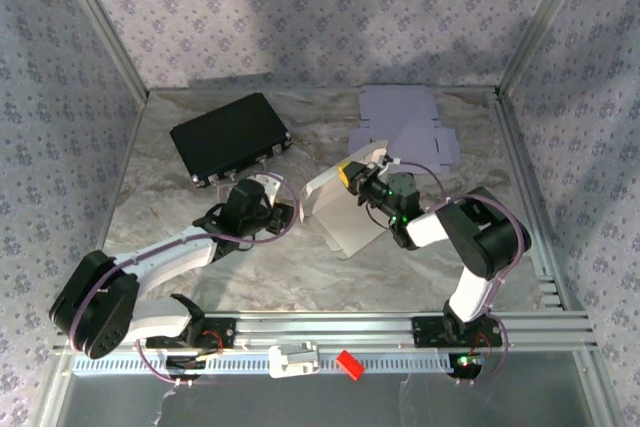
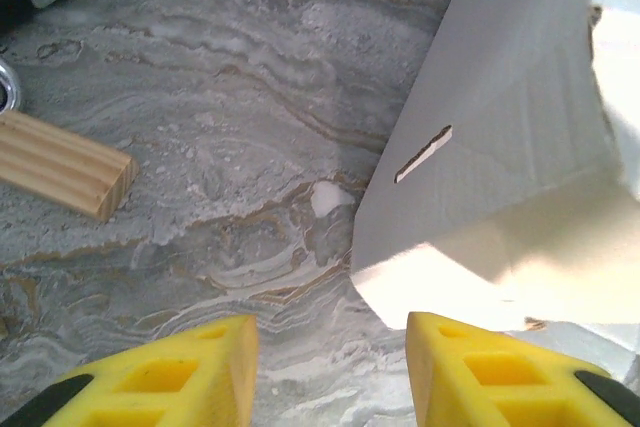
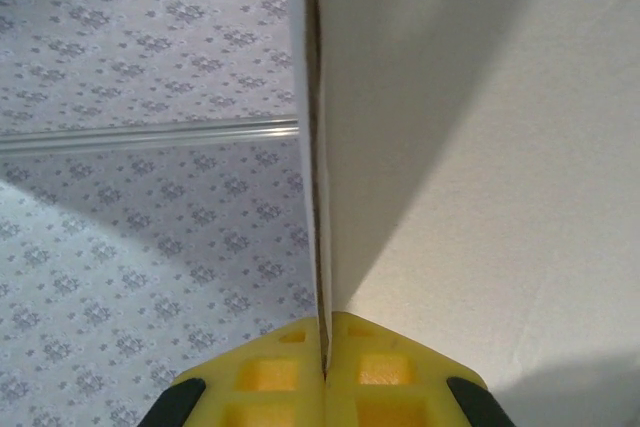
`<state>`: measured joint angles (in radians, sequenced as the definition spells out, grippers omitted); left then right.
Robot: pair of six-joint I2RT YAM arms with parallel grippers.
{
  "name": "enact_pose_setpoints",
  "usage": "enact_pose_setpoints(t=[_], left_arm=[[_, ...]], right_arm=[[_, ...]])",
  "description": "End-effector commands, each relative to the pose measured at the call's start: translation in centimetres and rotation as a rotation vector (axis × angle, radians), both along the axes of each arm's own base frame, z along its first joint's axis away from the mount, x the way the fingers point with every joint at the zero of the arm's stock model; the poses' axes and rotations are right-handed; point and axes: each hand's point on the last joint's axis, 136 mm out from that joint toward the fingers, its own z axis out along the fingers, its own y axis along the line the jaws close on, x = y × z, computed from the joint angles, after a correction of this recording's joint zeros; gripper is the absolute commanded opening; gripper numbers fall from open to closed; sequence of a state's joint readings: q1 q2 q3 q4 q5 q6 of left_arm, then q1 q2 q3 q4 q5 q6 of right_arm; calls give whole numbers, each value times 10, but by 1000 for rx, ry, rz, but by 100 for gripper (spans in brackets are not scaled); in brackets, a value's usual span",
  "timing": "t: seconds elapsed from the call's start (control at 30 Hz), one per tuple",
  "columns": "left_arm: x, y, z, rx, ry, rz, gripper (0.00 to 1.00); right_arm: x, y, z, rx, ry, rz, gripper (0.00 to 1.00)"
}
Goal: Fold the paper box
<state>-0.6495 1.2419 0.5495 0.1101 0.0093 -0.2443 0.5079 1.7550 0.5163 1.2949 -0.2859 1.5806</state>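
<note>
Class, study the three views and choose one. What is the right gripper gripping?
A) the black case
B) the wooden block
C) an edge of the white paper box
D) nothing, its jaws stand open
C: in the right wrist view the right gripper is pinched shut on the thin edge of a panel of the paper box, with no gap between the yellow fingers.

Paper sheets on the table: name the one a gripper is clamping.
The white sheet, tilted up with its edge pinched in the shut right gripper. The other sheet lies flat and untouched at the far right of the table.
</note>
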Motion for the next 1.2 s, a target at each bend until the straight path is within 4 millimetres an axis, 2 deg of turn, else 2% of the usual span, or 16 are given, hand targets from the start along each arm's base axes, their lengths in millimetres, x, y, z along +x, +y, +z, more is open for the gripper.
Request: enact_pose_setpoints(t=[0.0,0.37,0.53,0.77,1.0,1.17], left_arm=[[-4,9,-11,39,20,10,44],[1,4,-15,32,23,6,43],[11,3,-13,21,8,-41,42],[15,-23,-18,-16,24,-229,42],[27,-38,-8,-50,-1,-257,42],[22,-47,-9,-56,8,-280,42]], right_arm=[[-8,1,-16,-17,-3,42,0],[-9,3,-37,-29,44,56,0],[-2,6,-30,-16,41,53,0],[2,8,-26,-7,43,47,0],[3,11,-28,-8,48,44,0],[4,11,-28,-7,50,39,0]])
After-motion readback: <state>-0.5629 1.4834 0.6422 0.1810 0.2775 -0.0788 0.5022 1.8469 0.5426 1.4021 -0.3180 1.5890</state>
